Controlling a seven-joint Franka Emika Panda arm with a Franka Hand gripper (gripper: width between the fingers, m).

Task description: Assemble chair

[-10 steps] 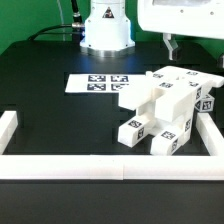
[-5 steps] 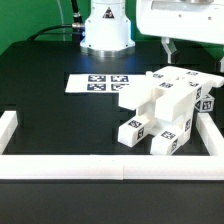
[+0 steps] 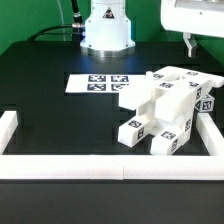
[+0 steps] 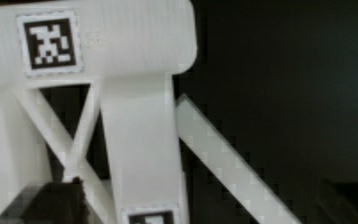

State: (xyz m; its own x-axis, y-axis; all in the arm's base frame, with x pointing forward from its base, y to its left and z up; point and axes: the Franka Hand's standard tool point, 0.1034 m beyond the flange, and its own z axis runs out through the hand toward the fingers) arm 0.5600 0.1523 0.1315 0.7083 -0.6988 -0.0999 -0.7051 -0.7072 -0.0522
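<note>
The chair (image 3: 165, 108) is a cluster of white blocky parts with black-and-white tags, standing at the exterior view's right by the side rail. My gripper (image 3: 192, 44) hangs above and behind it, apart from it, open with nothing between its fingers. Only one dark finger (image 3: 190, 46) shows under the white hand. The wrist view looks close onto the chair's X-braced frame (image 4: 131, 110), a tag (image 4: 48, 45) on its upper bar. One dark fingertip (image 4: 48, 205) shows beside a brace, and the other is lost against the dark table.
The marker board (image 3: 98, 83) lies flat on the black table behind the chair. White border rails run along the front (image 3: 100, 165), the left (image 3: 8, 128) and the right (image 3: 212, 128). The arm's white base (image 3: 106, 30) stands at the back.
My gripper has shifted toward the exterior view's right, staying at the same height above the chair. The chair has not moved.
</note>
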